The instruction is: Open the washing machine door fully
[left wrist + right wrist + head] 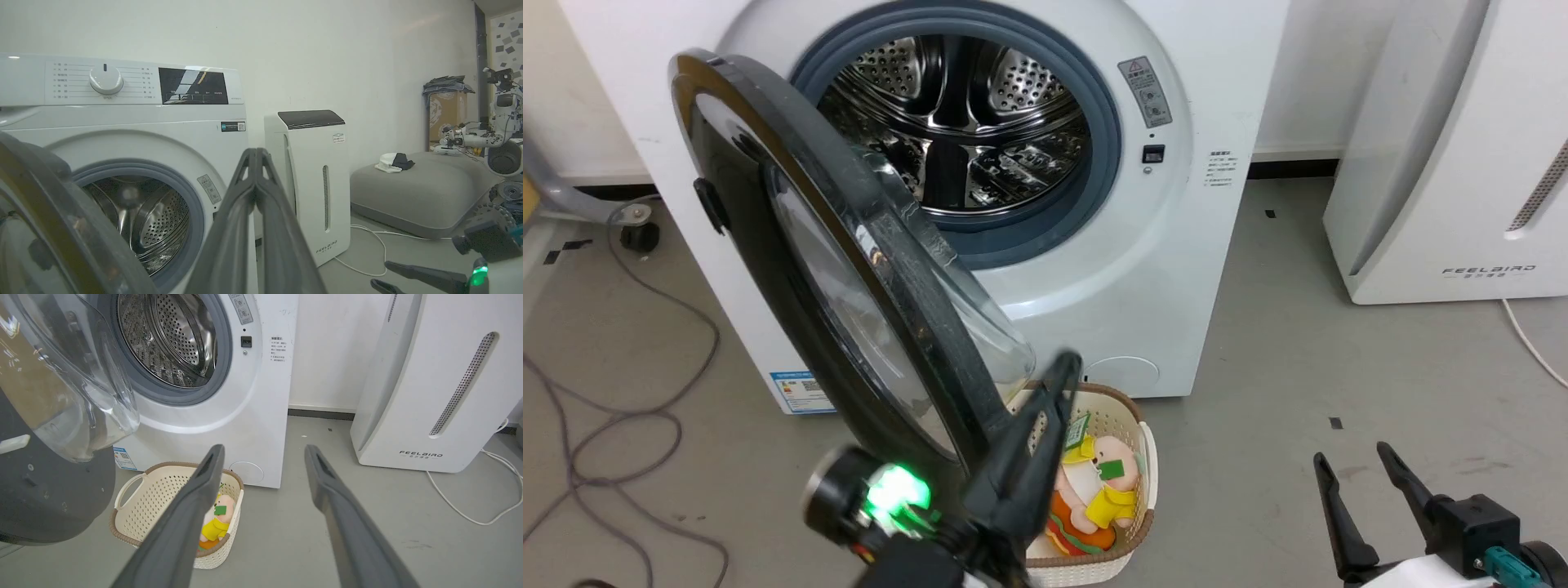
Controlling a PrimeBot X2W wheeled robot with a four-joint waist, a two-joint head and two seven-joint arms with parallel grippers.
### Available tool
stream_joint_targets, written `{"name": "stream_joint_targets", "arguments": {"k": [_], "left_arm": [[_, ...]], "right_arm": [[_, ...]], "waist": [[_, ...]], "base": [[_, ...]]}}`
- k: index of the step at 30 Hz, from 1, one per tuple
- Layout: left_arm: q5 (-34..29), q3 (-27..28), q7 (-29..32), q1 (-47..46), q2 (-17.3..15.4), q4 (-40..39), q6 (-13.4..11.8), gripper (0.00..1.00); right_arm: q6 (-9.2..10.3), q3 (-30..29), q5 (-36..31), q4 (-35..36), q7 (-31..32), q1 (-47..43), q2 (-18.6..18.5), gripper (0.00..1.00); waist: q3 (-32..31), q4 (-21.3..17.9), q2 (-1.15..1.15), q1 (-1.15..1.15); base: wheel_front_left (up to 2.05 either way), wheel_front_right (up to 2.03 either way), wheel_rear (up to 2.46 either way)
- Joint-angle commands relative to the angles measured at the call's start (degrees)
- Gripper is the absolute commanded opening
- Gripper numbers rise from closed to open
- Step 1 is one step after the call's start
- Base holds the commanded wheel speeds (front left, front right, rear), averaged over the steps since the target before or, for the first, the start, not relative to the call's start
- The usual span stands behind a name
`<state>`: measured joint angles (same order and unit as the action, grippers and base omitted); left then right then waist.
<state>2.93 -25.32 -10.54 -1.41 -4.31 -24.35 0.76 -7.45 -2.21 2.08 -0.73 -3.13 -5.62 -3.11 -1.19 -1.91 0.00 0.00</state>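
Jaws on our left gripper are clenched, finger against finger with nothing between them. In the head view this gripper rises just beside the lower rim of the washing machine door, on the door's inner, glass side, and we cannot tell whether it touches the rim. A green light glows on its wrist. Our right gripper sits low at the right over the grey floor, its jaws spread wide and empty, well apart from the door. The door is hinged on the left side of the washing machine and stands swung out from the front, partly open. Its glossy black face is turned to our left and its clear glass bowl bulges to our right. Behind it we see the round opening uncovered: the grey rubber gasket rings the perforated steel drum. A blue label sits low on the machine's front, partly hidden by the door. On the floor just in front of the machine, below the door's lower edge, stands a cream basket with a brown rim, and a plush toy in yellow lies inside it. To the right, a little apart from the machine, stands a white FEELBIRD appliance. Grey cables trail over the floor at our left.
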Motion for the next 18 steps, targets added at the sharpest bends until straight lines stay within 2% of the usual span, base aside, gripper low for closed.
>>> {"name": "stream_joint_targets", "arguments": {"k": [1, 10, 15, 18], "left_arm": [[0.5, -0.9, 0.6, 1.8, 0.0, 1.0, 0.2, 0.00], [2.4, -7.5, 5.1, 7.2, 0.3, 11.2, 1.5, 0.00], [3.8, -8.0, 6.9, 5.6, 0.6, 17.4, 1.5, 0.00], [3.8, -7.6, 6.8, 3.2, 0.8, 21.6, 0.6, 0.00]], "right_arm": [[-0.03, 0.3, 0.3, -0.2, 0.0, 0.4, 0.2, 1.00], [-0.03, -0.1, 0.6, -0.4, 0.3, 0.2, 0.2, 1.00], [-0.03, -0.2, 0.8, -0.5, 0.4, 0.6, 0.2, 1.00], [-0.03, -0.2, 0.8, -0.8, 0.4, 0.7, 0.2, 1.00]], "waist": [[-0.2, -0.3, 0.00, 0.00], [0.1, -0.2, 0.00, 0.00], [0.5, 0.0, 0.00, 0.00], [0.7, -0.1, 0.00, 0.00]], "base": [[0.00, 0.00, 0.00], [0.00, 0.00, 0.00], [0.00, 0.00, 0.00], [0.00, 0.00, 0.00]]}}
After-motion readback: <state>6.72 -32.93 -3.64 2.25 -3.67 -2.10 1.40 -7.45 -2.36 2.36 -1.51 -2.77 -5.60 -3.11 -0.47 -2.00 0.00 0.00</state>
